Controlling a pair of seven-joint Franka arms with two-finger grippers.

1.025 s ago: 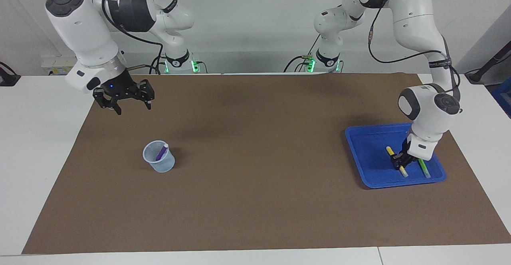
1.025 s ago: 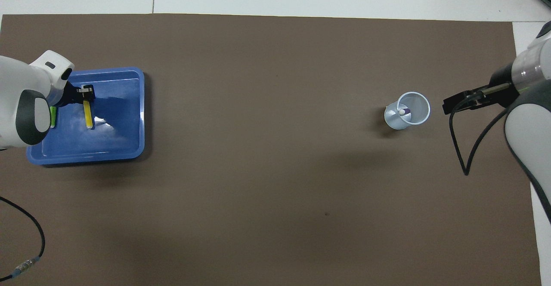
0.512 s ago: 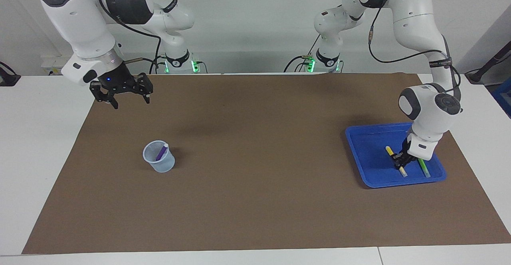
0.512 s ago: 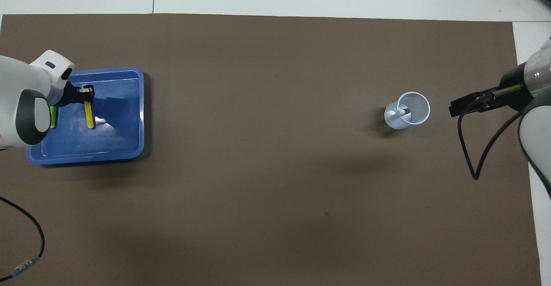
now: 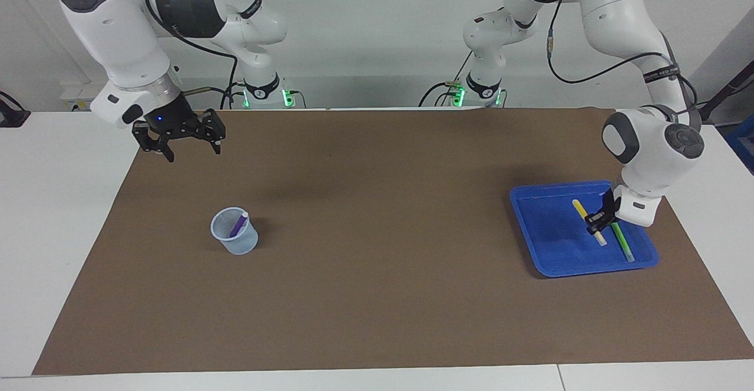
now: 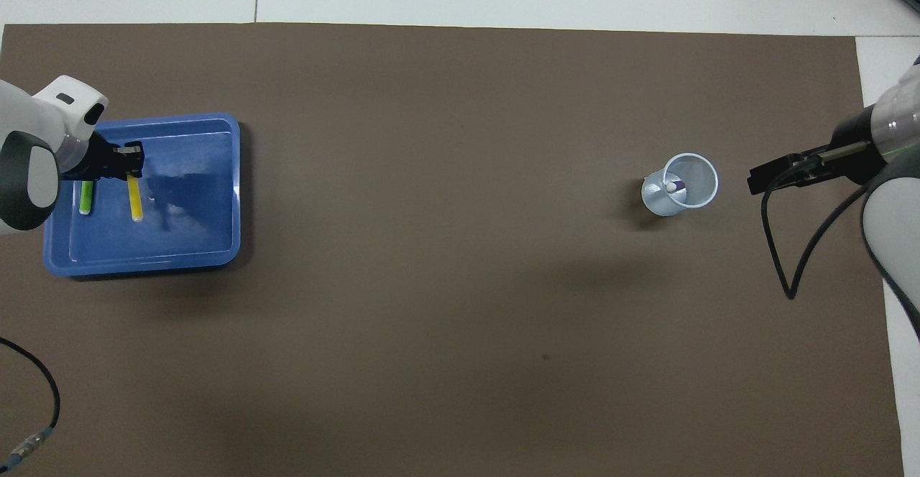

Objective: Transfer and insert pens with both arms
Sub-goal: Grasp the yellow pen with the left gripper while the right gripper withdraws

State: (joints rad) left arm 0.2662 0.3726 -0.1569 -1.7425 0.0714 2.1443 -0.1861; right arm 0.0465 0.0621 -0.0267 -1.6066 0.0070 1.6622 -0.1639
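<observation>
My left gripper (image 5: 594, 224) is shut on the yellow pen (image 5: 579, 208) and holds it slanted, a little above the floor of the blue tray (image 5: 530, 226). The green pen (image 5: 622, 242) lies in the tray beside it. In the overhead view the left gripper (image 6: 131, 168) holds the yellow pen (image 6: 135, 204) beside the green pen (image 6: 86, 197). The purple pen (image 5: 238, 225) leans, pale cap up, in a small clear cup (image 5: 235, 242). My right gripper (image 5: 193, 152) hangs open and empty over the mat's edge at the right arm's end.
A brown mat (image 5: 377, 297) covers most of the white table. The blue tray (image 6: 215, 251) sits at the left arm's end and the cup (image 6: 691, 175) toward the right arm's end. A black cable (image 6: 776, 247) loops down from the right arm.
The left gripper closed on the yellow pen and raised it off the tray floor. The right gripper barely moved and stayed over the mat's edge.
</observation>
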